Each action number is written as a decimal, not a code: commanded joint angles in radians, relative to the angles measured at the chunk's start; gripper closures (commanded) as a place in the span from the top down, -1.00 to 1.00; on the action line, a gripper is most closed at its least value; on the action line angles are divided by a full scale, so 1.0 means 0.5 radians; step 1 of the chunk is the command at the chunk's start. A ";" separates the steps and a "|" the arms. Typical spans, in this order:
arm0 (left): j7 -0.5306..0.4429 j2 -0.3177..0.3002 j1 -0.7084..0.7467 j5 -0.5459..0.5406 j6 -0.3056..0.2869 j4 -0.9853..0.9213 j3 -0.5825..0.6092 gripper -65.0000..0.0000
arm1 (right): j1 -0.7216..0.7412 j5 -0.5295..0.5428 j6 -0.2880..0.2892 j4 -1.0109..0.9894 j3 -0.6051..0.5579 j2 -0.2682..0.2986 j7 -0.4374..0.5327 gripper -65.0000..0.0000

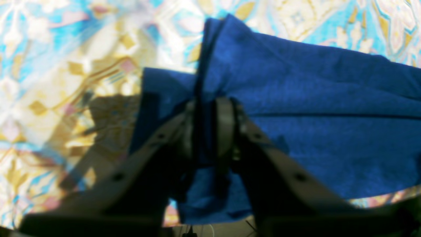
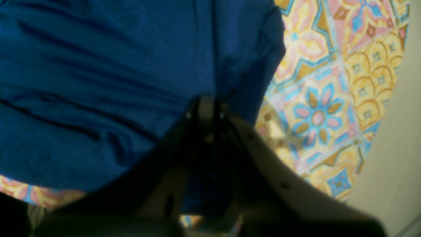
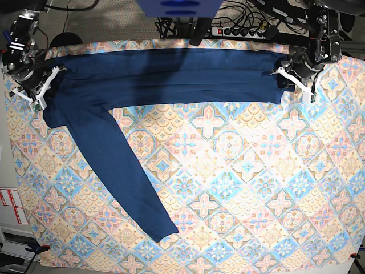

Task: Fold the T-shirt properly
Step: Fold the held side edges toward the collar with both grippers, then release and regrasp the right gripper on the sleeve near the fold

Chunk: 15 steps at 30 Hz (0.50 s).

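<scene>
With the shirt stretched in a band along the 12 o'clock edge of the cloth, left gripper and right gripper each pinch one end, so next probably comes folding the sleeve hanging toward 6 o'clock.

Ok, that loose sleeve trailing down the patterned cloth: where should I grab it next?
Grip the dark navy-blue long-sleeved knit shirt at its free sleeve's cuff, coming straight down from above: the sleeve lies flat and diagonal, cuff nearest the front edge, clear on all sides. Both grippers are currently shut on the shirt's ends.
</scene>
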 commanded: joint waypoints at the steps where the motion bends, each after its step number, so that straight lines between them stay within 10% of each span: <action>1: -0.028 -0.029 0.001 -0.005 0.003 0.029 -0.015 -0.55 | 0.010 0.018 -0.010 0.029 0.024 0.045 0.031 -0.96; 15: -0.028 -0.026 0.004 -0.005 0.003 0.032 -0.015 -0.28 | 0.301 0.024 -0.010 0.084 0.009 0.017 -0.080 -0.65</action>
